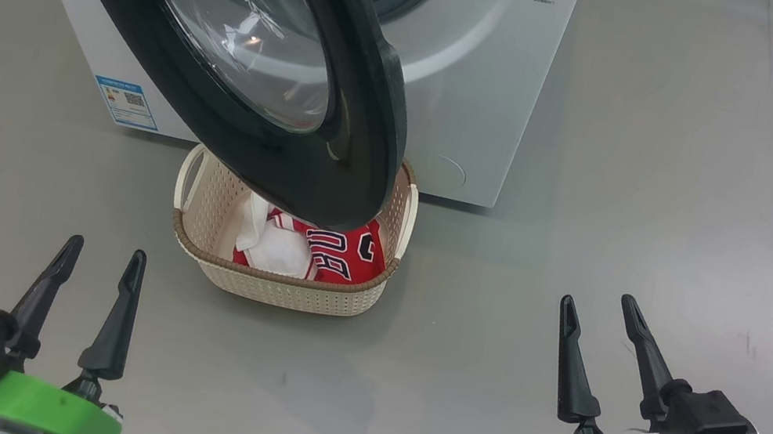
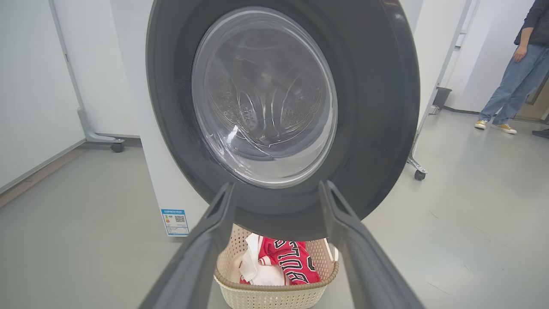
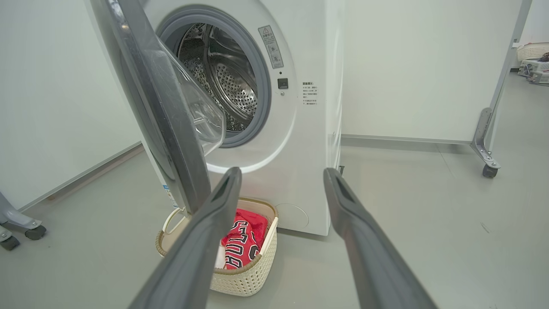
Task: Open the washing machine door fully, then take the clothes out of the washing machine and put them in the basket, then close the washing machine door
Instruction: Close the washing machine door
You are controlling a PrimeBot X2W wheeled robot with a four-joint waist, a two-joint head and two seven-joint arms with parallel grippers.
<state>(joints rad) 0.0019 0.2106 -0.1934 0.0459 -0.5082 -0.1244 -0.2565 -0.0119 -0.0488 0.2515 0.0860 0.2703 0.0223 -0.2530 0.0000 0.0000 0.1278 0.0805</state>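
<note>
The clothes (image 1: 340, 253) lie in the basket (image 1: 278, 289); left gripper (image 1: 108, 247) and right gripper (image 1: 597, 300) jaws spread, empty.

I have the left gripper (image 1: 105, 250) low on my left, fingers spread apart, pointing forward, empty. The right gripper (image 1: 596, 302) sits low on my right, likewise spread and empty, fingers leaning slightly left.

Open washing machine door (image 1: 373, 111) overhangs basket (image 1: 280, 280) rear; front half reachable from above.
</note>
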